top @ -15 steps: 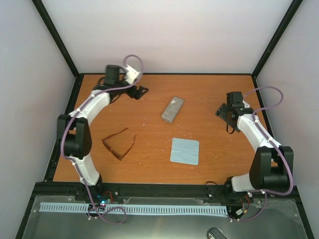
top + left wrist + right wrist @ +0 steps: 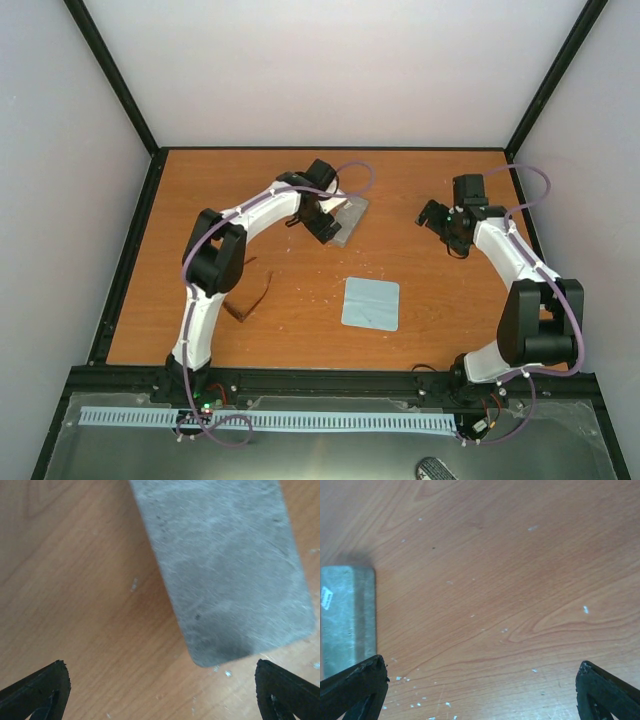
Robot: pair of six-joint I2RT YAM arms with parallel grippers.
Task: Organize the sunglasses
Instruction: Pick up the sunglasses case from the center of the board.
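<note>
The sunglasses point(image 2: 252, 300), with a thin reddish-brown frame, lie on the table at the front left, partly hidden behind the left arm. The closed grey case point(image 2: 350, 220) lies at the table's middle back. My left gripper point(image 2: 326, 226) is open and hovers at the case's left end; the left wrist view shows the case point(image 2: 225, 570) just ahead of its spread fingertips point(image 2: 40, 690). My right gripper point(image 2: 442, 222) is open and empty, to the right of the case. The right wrist view shows the case's end point(image 2: 347, 617) at the left edge.
A light blue square cloth point(image 2: 371, 303) lies flat at the front middle of the wooden table point(image 2: 420, 180). Black frame rails run along the table's edges. White specks dot the wood.
My left arm has swung from the back left corner rightward to the grey case. My right gripper has shifted a little left towards the case.
</note>
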